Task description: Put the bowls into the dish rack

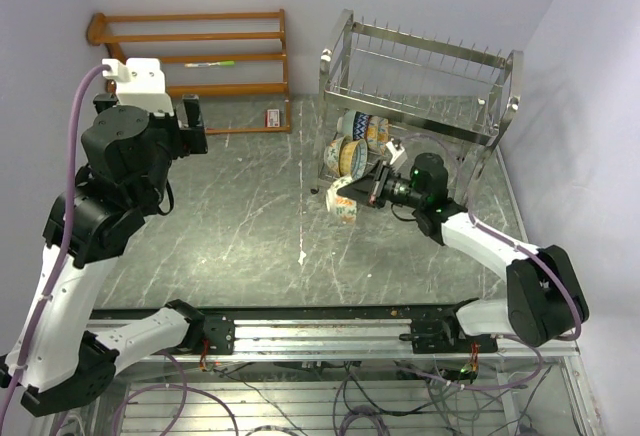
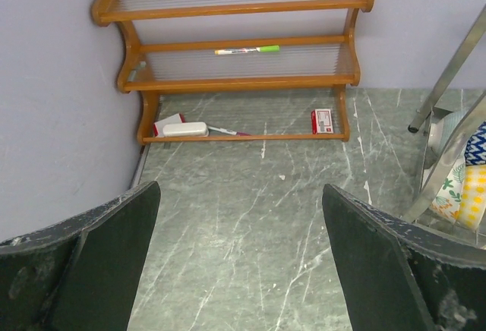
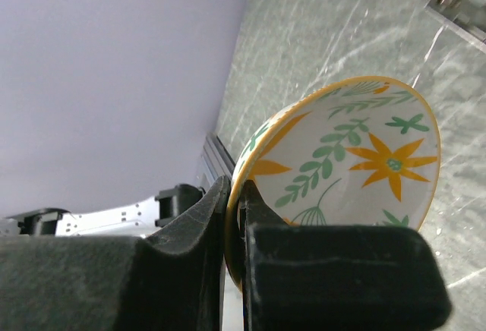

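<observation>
My right gripper point(image 1: 352, 194) is shut on the rim of a cream bowl point(image 3: 349, 156) painted with orange flowers and green leaves. In the top view this bowl point(image 1: 343, 201) hangs tilted just in front of the silver dish rack's left end, above the table. Several other bowls point(image 1: 358, 146) stand on edge in the rack's lower tier; at least three of them show at the right edge of the left wrist view point(image 2: 467, 187). My left gripper point(image 2: 239, 270) is open and empty, held high at the far left, pointing toward the wooden shelf.
A brown wooden slatted shelf point(image 1: 200, 56) stands at the back left, with a green-capped pen point(image 2: 247, 50) on its middle tier and a small red box point(image 2: 322, 121) and a white eraser point(image 2: 182, 129) at its bottom. Walls close in on both sides.
</observation>
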You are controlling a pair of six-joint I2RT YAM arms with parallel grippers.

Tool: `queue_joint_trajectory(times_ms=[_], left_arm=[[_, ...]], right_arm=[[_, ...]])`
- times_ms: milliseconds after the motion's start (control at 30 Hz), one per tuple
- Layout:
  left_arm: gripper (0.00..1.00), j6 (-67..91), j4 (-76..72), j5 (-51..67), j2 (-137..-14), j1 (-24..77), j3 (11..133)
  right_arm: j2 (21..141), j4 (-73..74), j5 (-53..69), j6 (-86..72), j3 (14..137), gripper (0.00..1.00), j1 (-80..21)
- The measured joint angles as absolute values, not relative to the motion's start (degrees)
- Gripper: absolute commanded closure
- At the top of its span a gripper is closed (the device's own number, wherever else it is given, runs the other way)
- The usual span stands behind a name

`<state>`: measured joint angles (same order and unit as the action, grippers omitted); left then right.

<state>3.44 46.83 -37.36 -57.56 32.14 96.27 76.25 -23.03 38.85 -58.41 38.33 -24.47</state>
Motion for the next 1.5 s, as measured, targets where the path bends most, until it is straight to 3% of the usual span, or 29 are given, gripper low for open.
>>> queue_joint_trajectory(times_ms=[367,867,1500], left_arm=[[0.01,2.33,45.19,-36.71,-58.54,32.14,96.27],[0.01,0.47,43.94,-36.64,-60.16,32.14,96.25],[0.01,-2.07,41.78,-34.61,-63.24,32.14,94.7]], right_arm=[[81.38,-34.61,40.99,-65.65,38.48,1.0,-12.19],[91.13,-43.75,36.45,-68.73,43.51,1.0,-8.36],[99.26,-55.16,29.76,-73.97,39.9,1.0,-8.08]])
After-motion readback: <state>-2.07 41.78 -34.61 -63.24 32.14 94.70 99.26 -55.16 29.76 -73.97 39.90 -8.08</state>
